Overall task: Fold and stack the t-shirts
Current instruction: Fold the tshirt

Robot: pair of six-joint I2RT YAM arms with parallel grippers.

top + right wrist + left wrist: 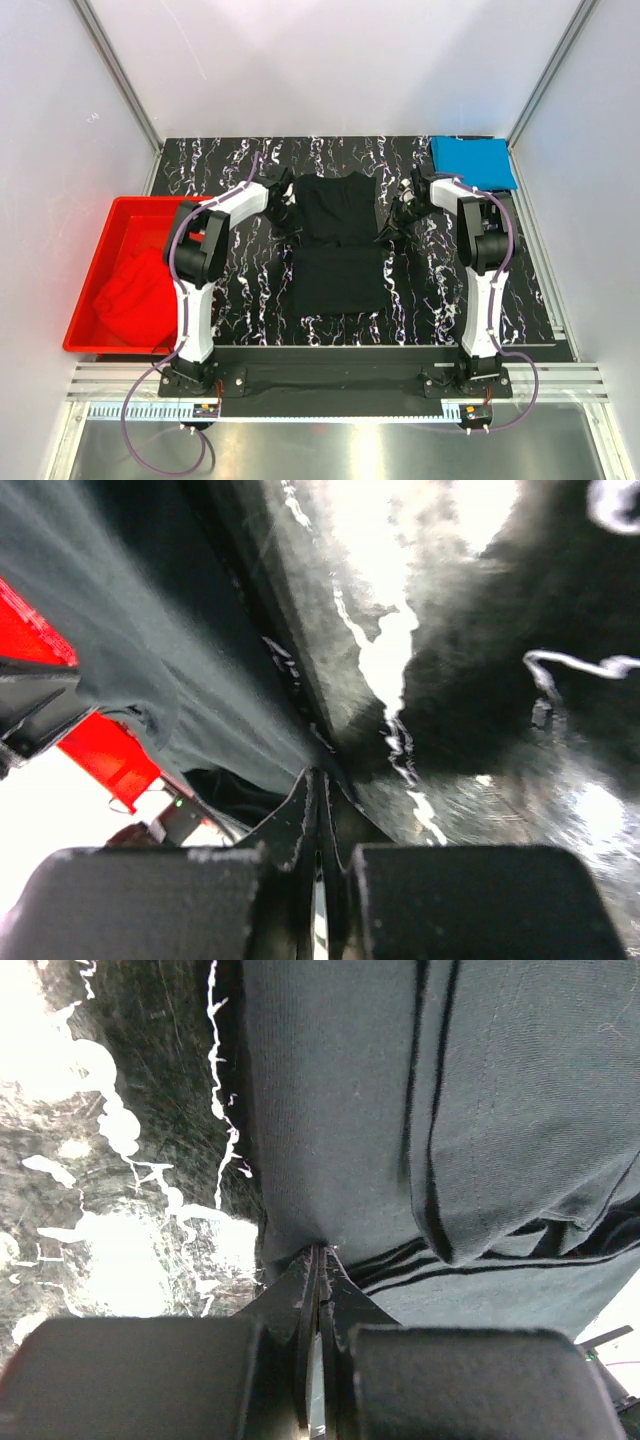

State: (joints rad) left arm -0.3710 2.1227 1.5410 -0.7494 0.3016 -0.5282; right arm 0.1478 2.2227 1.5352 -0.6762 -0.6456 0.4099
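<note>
Clamping jaws shut, left gripper (320,1255) and right gripper (318,776), on opposite edges of black t-shirt (337,232), likely holding fabric taut for fold.

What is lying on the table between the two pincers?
The black t-shirt, spread on the marbled table. The left pincer and right pincer each pinch one side of it. The top view shows this.

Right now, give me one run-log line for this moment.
left pincer: shut on black t-shirt | right pincer: shut on same shirt | blue t-shirt: folded, far right | red t-shirt: bunched in tub
</note>
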